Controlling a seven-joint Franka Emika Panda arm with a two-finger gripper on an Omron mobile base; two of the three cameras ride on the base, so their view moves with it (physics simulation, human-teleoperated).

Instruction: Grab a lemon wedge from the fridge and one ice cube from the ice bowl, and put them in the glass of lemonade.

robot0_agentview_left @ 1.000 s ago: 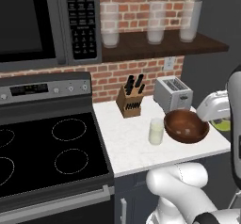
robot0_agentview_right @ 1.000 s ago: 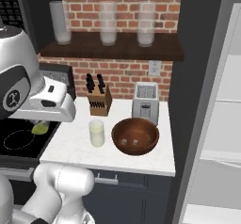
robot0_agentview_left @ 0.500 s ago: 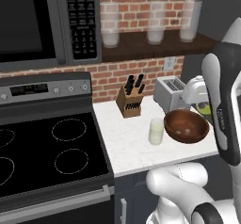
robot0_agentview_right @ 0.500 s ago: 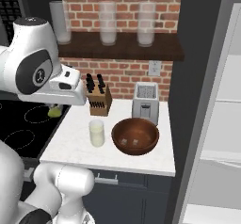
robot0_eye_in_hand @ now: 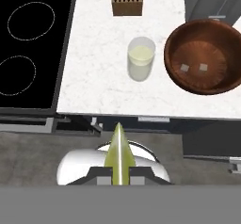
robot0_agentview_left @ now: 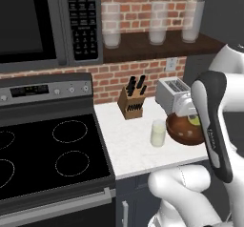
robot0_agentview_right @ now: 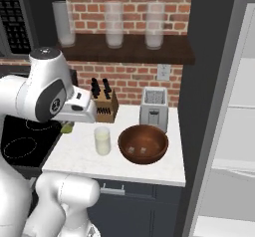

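- The gripper is clamped tight on the lemon wedge, held edge-on.
- Ahead of it on the counter: glass of lemonade, with the ice bowl just beside.

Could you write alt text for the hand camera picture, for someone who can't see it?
Looking down from the robot's hand, its pincer is shut on a small yellow-green lemon wedge, short of a white counter. On the counter stand a short clear glass of pale lemonade and, beside it, a wide reddish-brown wooden bowl holding two ice cubes; a black stovetop adjoins.
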